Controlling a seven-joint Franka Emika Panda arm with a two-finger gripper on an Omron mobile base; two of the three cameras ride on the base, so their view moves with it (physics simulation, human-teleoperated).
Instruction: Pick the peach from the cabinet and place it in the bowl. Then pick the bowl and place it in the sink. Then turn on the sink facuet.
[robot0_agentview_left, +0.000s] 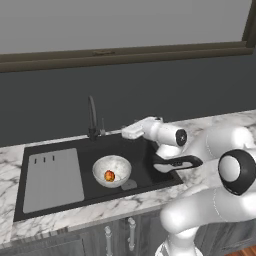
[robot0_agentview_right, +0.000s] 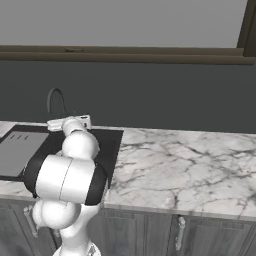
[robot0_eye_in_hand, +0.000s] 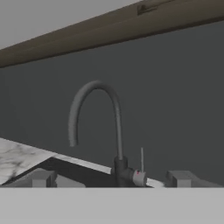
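The whitish bowl (robot0_agentview_left: 111, 170) sits in the black sink (robot0_agentview_left: 145, 167) beside the drain, and the orange-red peach (robot0_agentview_left: 109, 175) lies inside it. Behind the basin stands the dark gooseneck faucet (robot0_agentview_left: 92, 117) (robot0_agentview_right: 55, 101) (robot0_eye_in_hand: 116, 127), its thin side lever (robot0_eye_in_hand: 141, 159) pointing up. My gripper (robot0_agentview_left: 125, 133) (robot0_agentview_right: 52, 124) (robot0_eye_in_hand: 111, 179) hovers over the basin's back right, level with the faucet's base and facing it from a short way off. It is open, its fingertips (robot0_eye_in_hand: 41, 178) far apart and empty. The cabinet is in view below the counter.
A pale grey drainboard (robot0_agentview_left: 52, 180) with three slots fills the sink's left part. Marble counter (robot0_agentview_right: 180, 165) stretches to the right. A dark wall and a brown ledge (robot0_agentview_left: 125, 52) rise behind the faucet. My arm's elbow (robot0_agentview_left: 235, 170) hangs over the counter's front edge.
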